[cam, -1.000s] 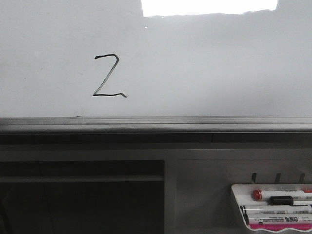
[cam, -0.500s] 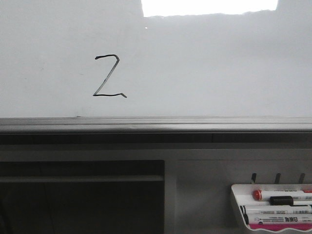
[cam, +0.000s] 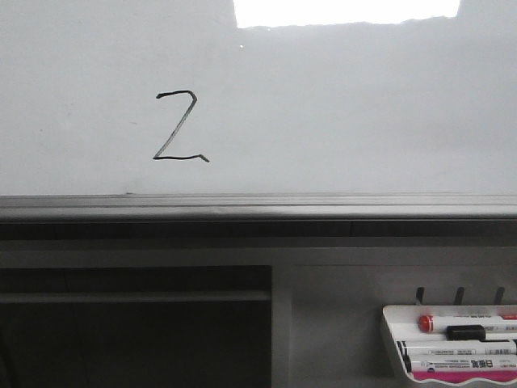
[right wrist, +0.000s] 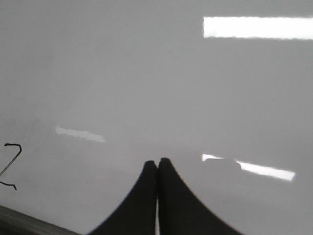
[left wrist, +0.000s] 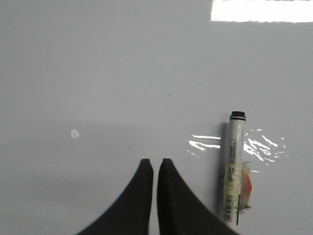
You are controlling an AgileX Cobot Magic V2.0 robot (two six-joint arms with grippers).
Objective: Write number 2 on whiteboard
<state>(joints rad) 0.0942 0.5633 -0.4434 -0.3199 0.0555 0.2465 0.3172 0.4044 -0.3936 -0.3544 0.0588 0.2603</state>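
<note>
A thin black angular number 2 (cam: pixel 179 127) stands on the whiteboard (cam: pixel 339 113), left of centre in the front view; part of it also shows in the right wrist view (right wrist: pixel 11 165). Neither gripper shows in the front view. In the left wrist view my left gripper (left wrist: pixel 152 163) is shut and empty over a glossy white surface, with a white marker (left wrist: pixel 234 169), black-capped and taped, lying apart beside it. In the right wrist view my right gripper (right wrist: pixel 157 162) is shut and empty over the whiteboard (right wrist: pixel 146 88).
The grey metal edge rail (cam: pixel 258 206) runs below the board. A small white tray (cam: pixel 452 352) at the lower right holds several markers and a pink-edged eraser. A bright light reflection (cam: pixel 347 11) sits at the board's top.
</note>
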